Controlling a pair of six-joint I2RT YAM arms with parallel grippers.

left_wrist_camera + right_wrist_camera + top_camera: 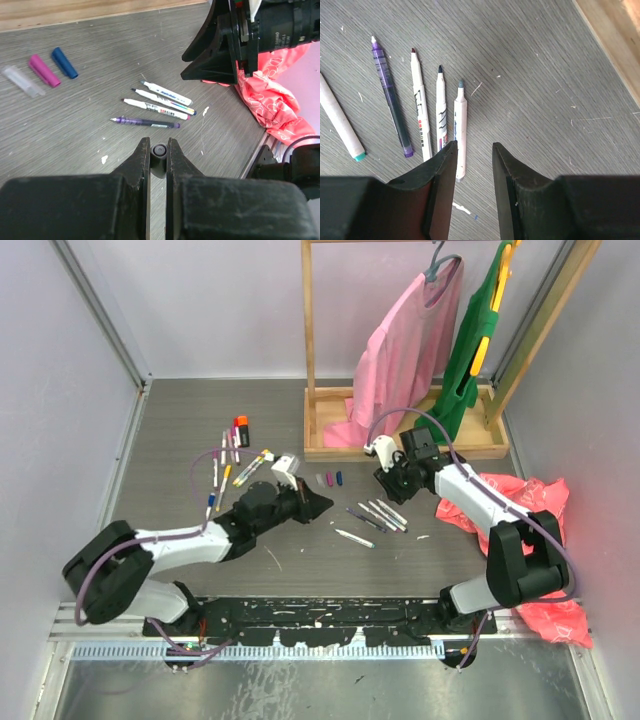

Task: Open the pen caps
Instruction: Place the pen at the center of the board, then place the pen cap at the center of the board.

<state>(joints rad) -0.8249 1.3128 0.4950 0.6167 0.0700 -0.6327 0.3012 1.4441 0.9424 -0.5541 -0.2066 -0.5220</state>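
I'm working in a robot test cell in a lab. Plain pale walls (50,390) and metal posts (103,310) box in a grey wood-grain table (180,430). The robot arms (190,540) are bolted to a black rail (320,615) at its near edge. A wooden clothes rack (309,340) stands at the back.

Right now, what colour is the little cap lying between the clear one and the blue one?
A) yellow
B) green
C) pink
C: in the left wrist view, the pink cap lies on the table between the clear cap and the blue cap.
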